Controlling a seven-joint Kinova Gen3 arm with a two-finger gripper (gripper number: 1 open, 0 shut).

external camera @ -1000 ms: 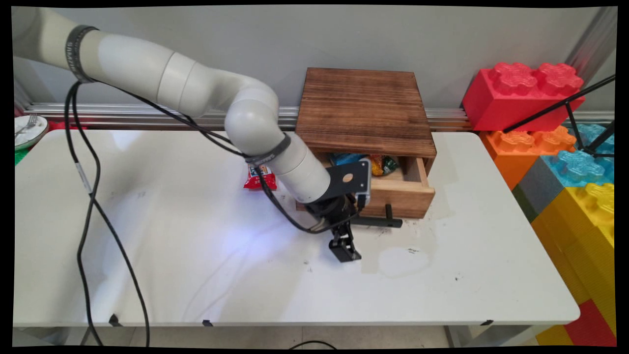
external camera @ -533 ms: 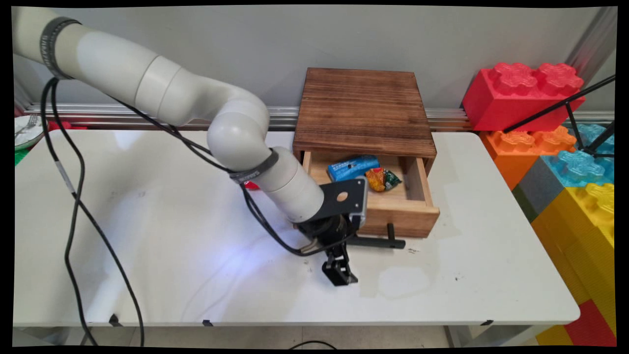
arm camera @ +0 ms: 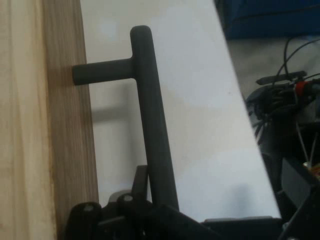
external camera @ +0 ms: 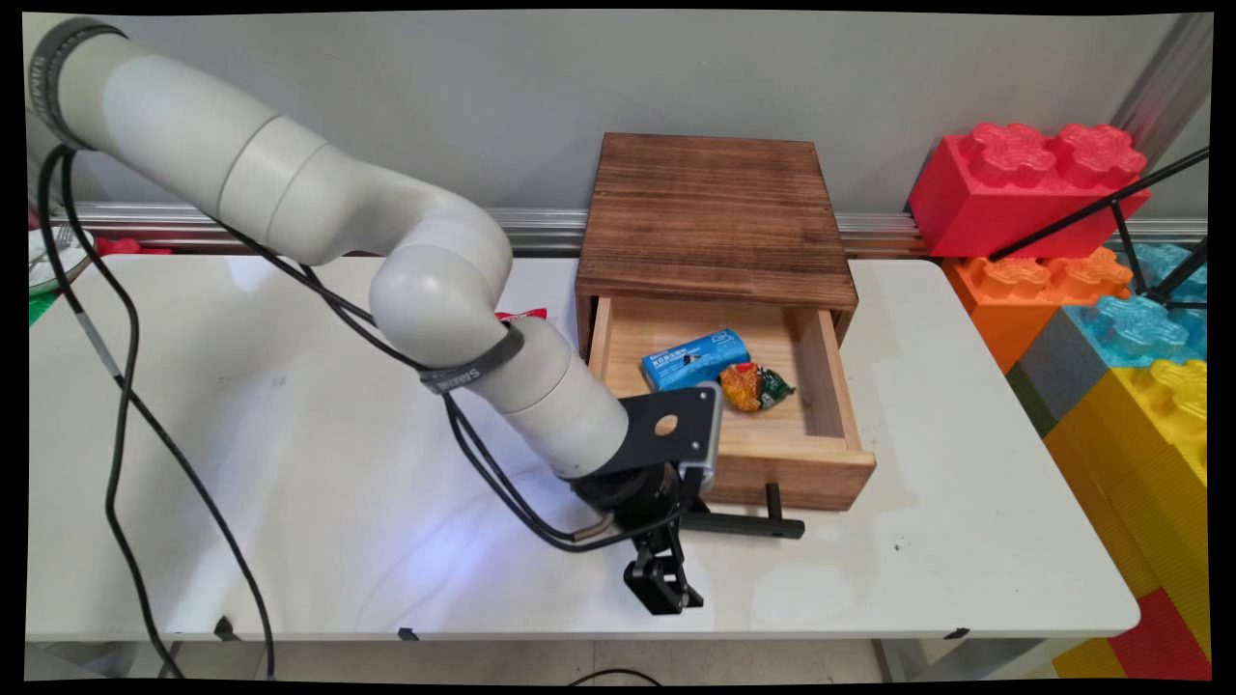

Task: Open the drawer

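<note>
- Black two-finger gripper (external camera: pixel 664 591) sitting at the near table edge, open, with one finger hooked behind the black bar handle (arm camera: pixel 152 130) of the light wooden drawer (external camera: pixel 792 473).
- Drawer standing pulled out from the dark wooden box (external camera: pixel 715 208), showing a blue packet (external camera: pixel 695 358) beside an orange-green wrapped snack (external camera: pixel 756 386).
- Red packet (external camera: pixel 521 315) peeking out behind the arm.

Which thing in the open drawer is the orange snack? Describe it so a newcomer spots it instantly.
Find the dark wooden box at the table's far edge; its pale drawer is pulled open. Two packets lie inside, side by side. The orange snack is the small crinkled orange-and-green one, right of the longer blue packet.
</note>
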